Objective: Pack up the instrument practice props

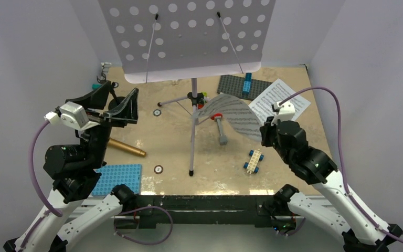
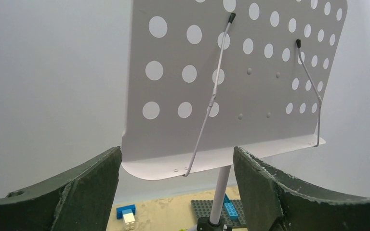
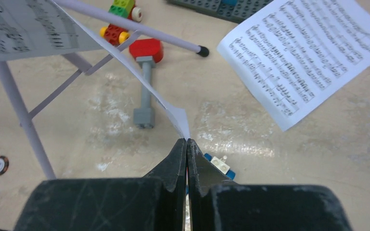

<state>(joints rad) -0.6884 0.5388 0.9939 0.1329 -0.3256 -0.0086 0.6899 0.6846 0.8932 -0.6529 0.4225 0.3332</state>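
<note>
Standing mid-table (image 1: pixel 215 163): stand (image 1: pixel 194 52), perforated desk high at back, tripod feet down. Held sheet (image 1: pixel 231 118) curved beside stand pole, corner pinched in right gripper (image 3: pixel 187 142), jaws fully closed. Second sheet (image 1: pixel 279 100) flat, back right. Left gripper (image 1: pixel 118 102) spread wide, empty, raised left of stand, facing desk. Gold mic (image 1: pixel 127 147) lying front left.

Top cam high behind worktop (image 1: pixel 173 149) near edge; L wrist tilted up at music stand (image 2: pixel 231 86); R wrist close, looking down; stand shared.
</note>
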